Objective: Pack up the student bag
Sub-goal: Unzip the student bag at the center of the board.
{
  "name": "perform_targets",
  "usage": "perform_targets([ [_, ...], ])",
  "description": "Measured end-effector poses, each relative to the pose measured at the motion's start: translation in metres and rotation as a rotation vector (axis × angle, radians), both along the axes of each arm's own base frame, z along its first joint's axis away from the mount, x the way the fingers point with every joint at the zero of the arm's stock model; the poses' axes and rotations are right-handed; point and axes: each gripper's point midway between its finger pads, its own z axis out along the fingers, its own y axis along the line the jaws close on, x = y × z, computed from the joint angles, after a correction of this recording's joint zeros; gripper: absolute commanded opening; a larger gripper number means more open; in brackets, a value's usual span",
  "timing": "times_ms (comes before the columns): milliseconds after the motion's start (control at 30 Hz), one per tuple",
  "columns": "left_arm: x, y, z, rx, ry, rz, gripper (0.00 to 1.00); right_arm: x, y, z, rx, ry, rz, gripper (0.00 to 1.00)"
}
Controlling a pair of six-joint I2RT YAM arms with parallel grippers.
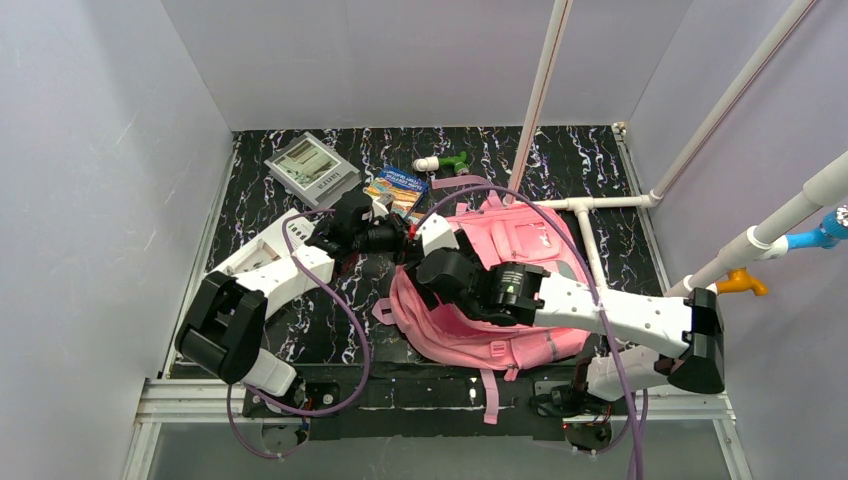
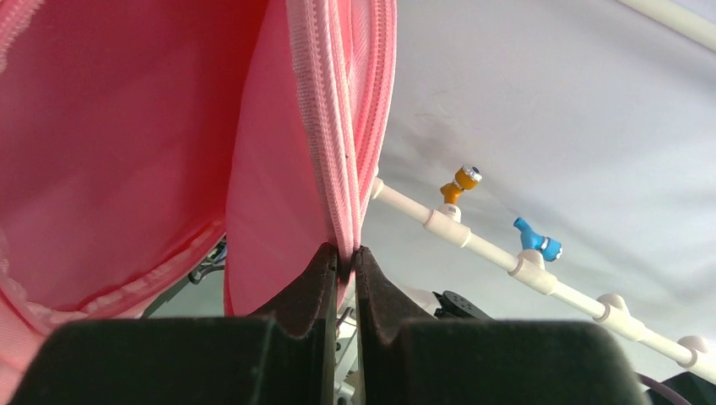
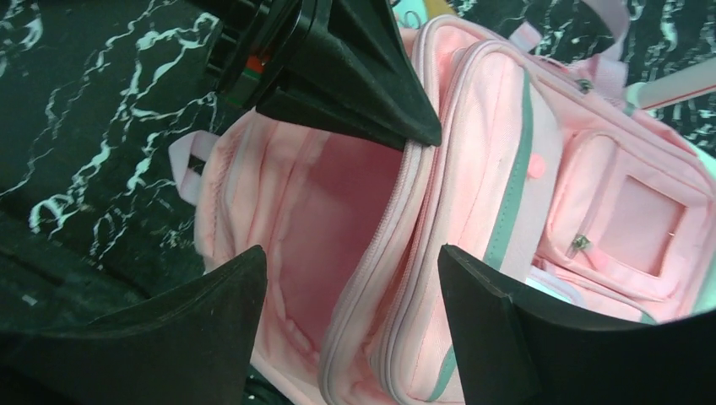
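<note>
1. Two arms meet over the student bag [image 1: 515, 235], which lies on the black marbled bench [image 1: 600, 160], right of centre and close to the arm bases, its unzipped mouth turned toward the left arm.
2. The left gripper [image 2: 346, 253] is pressed together on the bag's zipper edge, pinching the pink rim between its black pads. The right wrist view shows those fingers [image 3: 355, 76] clamped at the top of the opening, lifting that edge.
3. The right gripper [image 3: 350, 253] is spread wide, one finger to each side of the open mouth, hovering above it.
4. Plain pink lining shows inside the main compartment.
5. On the bag's front, a grey stripe [image 3: 515, 160] runs beside a zipped pocket [image 3: 633, 219].
6. Three items lie on the bench behind the bag: a grey boxed item [image 1: 312, 168] at the far left, a colourful booklet [image 1: 397, 187] just beside the left gripper, and a white-and-green object [image 1: 443, 162] near the back wall.
</note>
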Motion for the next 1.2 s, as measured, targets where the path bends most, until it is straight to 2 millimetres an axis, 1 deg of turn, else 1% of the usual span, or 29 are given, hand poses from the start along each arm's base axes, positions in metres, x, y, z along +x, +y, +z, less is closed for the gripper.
perform_targets([
  [100,0.001,-0.001,0.003,-0.012,0.007,0.003,0.00,0.006,-0.003,0.001,-0.058,-0.056,-0.063,0.83],
  [267,0.001,-0.002,0.006,-0.023,0.020,0.009,0.00,0.021,-0.020,-0.016,-0.215,-0.149,-0.171,0.83],
  [300,0.001,-0.002,0.006,-0.025,0.024,0.011,0.00,0.023,-0.024,-0.019,-0.240,-0.164,-0.192,0.82],
  [333,0.002,-0.002,0.006,-0.027,0.028,0.013,0.00,0.026,-0.027,-0.021,-0.258,-0.178,-0.213,0.79],
  [500,0.003,-0.003,0.010,-0.042,0.026,0.017,0.00,0.032,-0.038,-0.025,-0.271,-0.228,-0.290,0.56],
  [533,0.003,-0.003,0.011,-0.045,0.024,0.017,0.00,0.033,-0.039,-0.026,-0.267,-0.233,-0.300,0.45],
  [567,0.003,-0.004,0.013,-0.048,0.022,0.017,0.00,0.033,-0.040,-0.028,-0.265,-0.240,-0.306,0.30],
  [600,0.003,-0.004,0.013,-0.049,0.021,0.017,0.00,0.032,-0.039,-0.029,-0.255,-0.245,-0.311,0.22],
  [667,0.002,-0.004,0.014,-0.050,0.020,0.016,0.00,0.033,-0.039,-0.030,-0.255,-0.258,-0.312,0.01],
  [700,0.002,-0.004,0.014,-0.050,0.018,0.015,0.08,0.033,-0.040,-0.030,-0.252,-0.263,-0.312,0.01],
  [767,0.002,-0.003,0.015,-0.049,0.006,0.013,0.34,0.033,-0.040,-0.028,-0.245,-0.265,-0.306,0.01],
  [800,0.001,-0.002,0.016,-0.049,-0.010,0.010,0.44,0.033,-0.040,-0.027,-0.237,-0.263,-0.301,0.01],
  [867,0.002,0.004,0.022,-0.058,-0.059,0.014,0.56,0.032,-0.043,-0.027,-0.228,-0.249,-0.289,0.01],
  [900,0.004,0.012,0.027,-0.064,-0.090,0.027,0.64,0.032,-0.045,-0.027,-0.219,-0.239,-0.286,0.01],
  [1000,0.012,0.034,0.039,-0.066,-0.177,0.061,0.75,0.033,-0.050,-0.027,-0.189,-0.208,-0.274,0.01],
  [1067,0.017,0.048,0.041,-0.050,-0.223,0.077,0.80,0.034,-0.052,-0.025,-0.162,-0.189,-0.274,0.01],
  [1133,0.022,0.063,0.036,0.006,-0.253,0.086,0.82,0.035,-0.054,-0.023,-0.132,-0.171,-0.275,0.01],
  [1200,0.028,0.080,0.028,0.105,-0.263,0.097,0.83,0.036,-0.055,-0.021,-0.115,-0.159,-0.272,0.01],
])
